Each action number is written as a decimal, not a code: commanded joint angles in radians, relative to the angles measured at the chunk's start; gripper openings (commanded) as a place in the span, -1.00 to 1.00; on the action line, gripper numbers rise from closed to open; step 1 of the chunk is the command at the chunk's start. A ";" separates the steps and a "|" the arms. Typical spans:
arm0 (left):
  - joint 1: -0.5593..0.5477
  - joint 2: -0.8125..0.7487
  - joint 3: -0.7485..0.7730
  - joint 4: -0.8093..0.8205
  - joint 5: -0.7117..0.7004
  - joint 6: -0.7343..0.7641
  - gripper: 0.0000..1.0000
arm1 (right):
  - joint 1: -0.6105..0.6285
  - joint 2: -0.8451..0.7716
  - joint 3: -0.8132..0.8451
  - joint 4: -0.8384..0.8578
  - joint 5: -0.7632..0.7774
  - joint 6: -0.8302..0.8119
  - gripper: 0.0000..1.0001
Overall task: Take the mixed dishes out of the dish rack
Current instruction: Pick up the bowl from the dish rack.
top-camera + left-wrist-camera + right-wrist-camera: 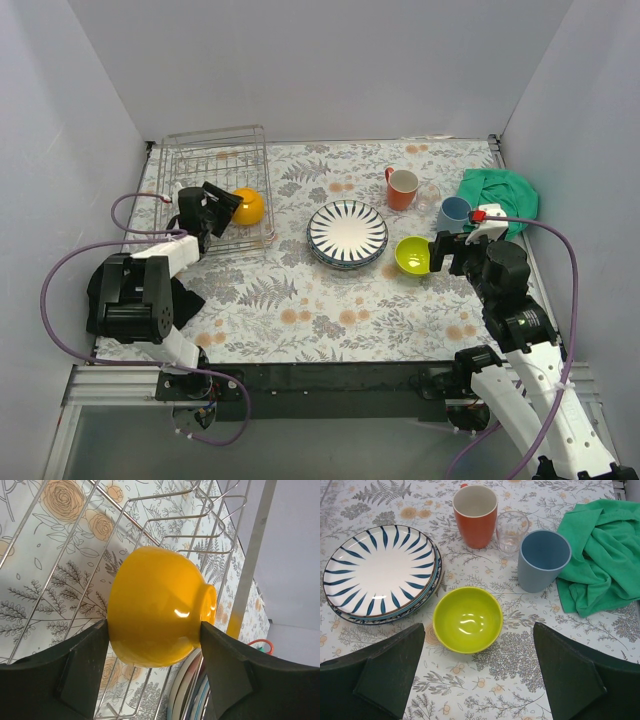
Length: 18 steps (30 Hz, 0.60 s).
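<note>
Nearly done: the plate stack (347, 233), lime bowl (413, 256), orange mug (402, 188), glass (429, 193) and blue cup (454, 213) all sit out on the table (300, 320). The yellow bowl (249, 206) is the one dish we see in the dish rack (200, 160), tipped on its side by the rack's right edge. Left gripper (154, 630) has a pad against each side of that bowl, which we read as a grip, while the right gripper (479, 630) hangs spread wide and empty above the lime bowl.

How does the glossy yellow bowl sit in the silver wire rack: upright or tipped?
Tipped: the glossy yellow bowl lies sideways, foot ring facing across the silver wire rack.
</note>
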 commanded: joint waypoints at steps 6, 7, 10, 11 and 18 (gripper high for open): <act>0.005 -0.172 0.071 -0.088 -0.047 0.200 -0.13 | 0.006 0.022 0.039 0.037 -0.065 -0.011 0.94; 0.005 -0.188 0.074 -0.092 -0.047 0.225 -0.14 | 0.006 0.026 0.042 0.034 -0.076 -0.011 0.94; 0.002 -0.244 0.094 -0.106 -0.047 0.334 -0.15 | 0.006 0.045 0.059 0.024 -0.123 -0.008 0.94; 0.000 -0.258 0.103 -0.111 -0.049 0.387 -0.15 | 0.006 0.051 0.067 0.023 -0.151 -0.008 0.94; -0.108 -0.339 0.166 -0.161 -0.101 0.629 -0.15 | 0.007 0.097 0.104 0.008 -0.267 -0.005 0.93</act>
